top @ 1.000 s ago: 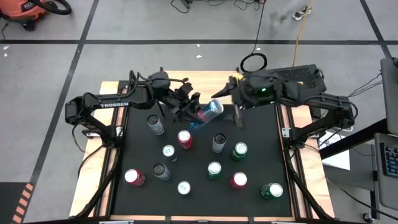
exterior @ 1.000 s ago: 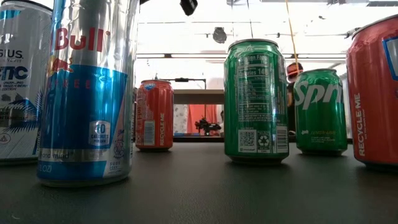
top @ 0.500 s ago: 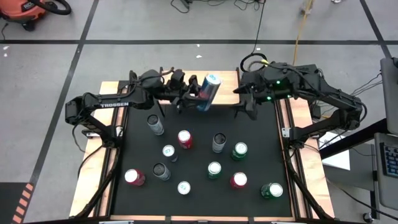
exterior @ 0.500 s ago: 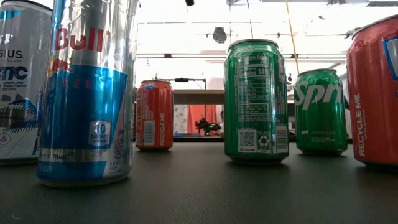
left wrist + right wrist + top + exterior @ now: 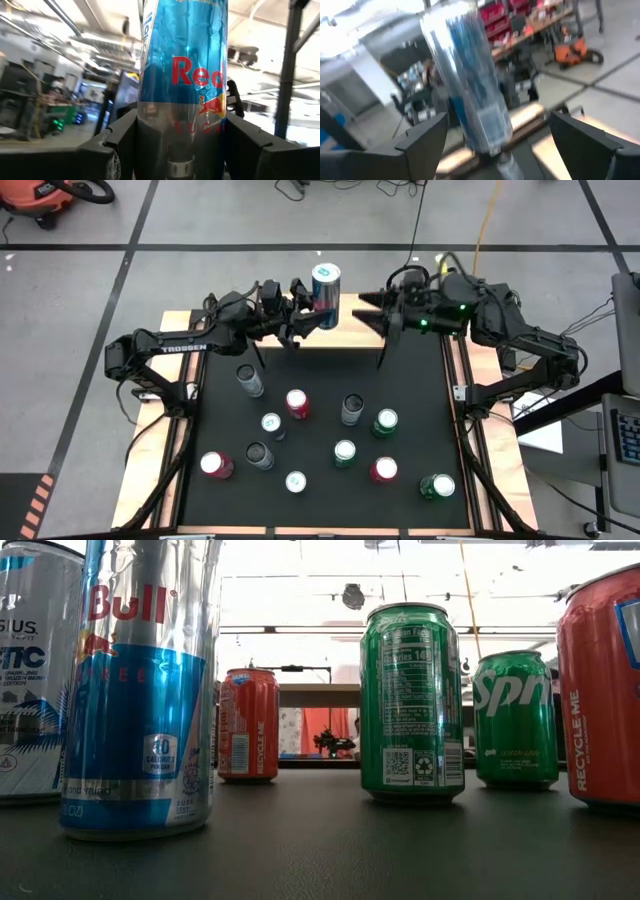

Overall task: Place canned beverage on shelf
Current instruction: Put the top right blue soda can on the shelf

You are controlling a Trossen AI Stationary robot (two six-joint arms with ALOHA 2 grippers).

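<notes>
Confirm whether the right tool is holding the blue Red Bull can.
No: in the high view the left tool grips the blue can, while the right tool stands open beside it.

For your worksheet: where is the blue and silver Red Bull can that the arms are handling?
High view: the Red Bull can is held in the left tool at the table's far edge, near centre, with the open right tool just beside it.
</notes>
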